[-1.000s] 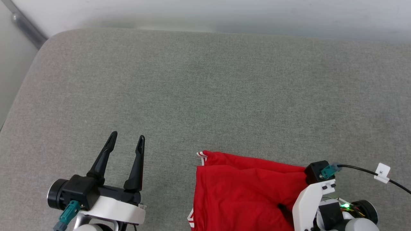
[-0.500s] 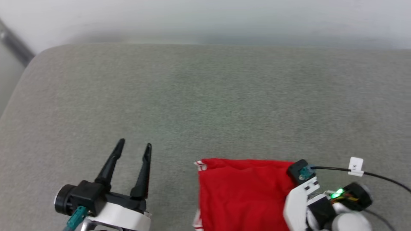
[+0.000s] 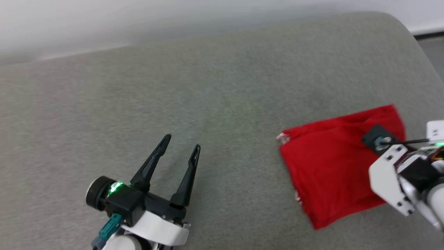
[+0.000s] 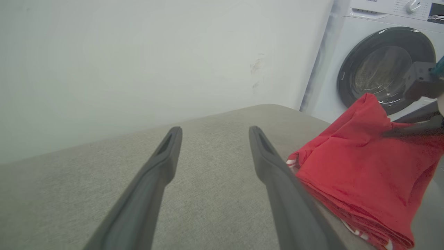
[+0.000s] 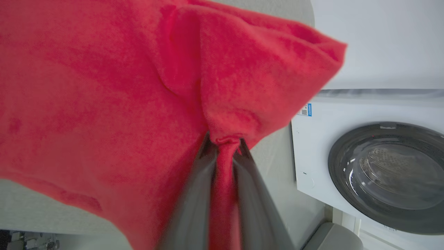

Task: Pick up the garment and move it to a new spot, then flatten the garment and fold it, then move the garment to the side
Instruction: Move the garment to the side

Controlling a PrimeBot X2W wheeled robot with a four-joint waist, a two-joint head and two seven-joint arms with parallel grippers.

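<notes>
- The garment [image 3: 333,166] is a red packet of stacked layers on the right part of the grey, cloth-covered bench [image 3: 208,86], close to its right edge.
- I see a scrap of red-and-white striped trim [image 3: 282,138] poking out at the packet's left corner. No letters or number face me.
- In the left wrist view the lower layers lie on the bench, while the far corner of the garment [image 4: 364,163] is drawn up into a peak.
- My right gripper [image 5: 224,140] has its jaws nearly together, pinching a bunched ridge of the red cloth between them. The fabric fans out from that pinch.
- In the head view the right wrist bracket sits over the packet's right side and hides the jaws there. A black cable with a white tag [image 3: 435,130] runs off it.
- My left gripper [image 3: 183,141] sits well apart from the garment, well above bare bench at the lower left. Its jaws are spread wide with nothing between them.
- A green light [image 3: 116,187] glows on the left wrist.
- Beyond the bench's right end stands a white washing machine [image 4: 381,69] with a dark round door.
- A plain pale wall [image 4: 138,52] runs behind the bench.
</notes>
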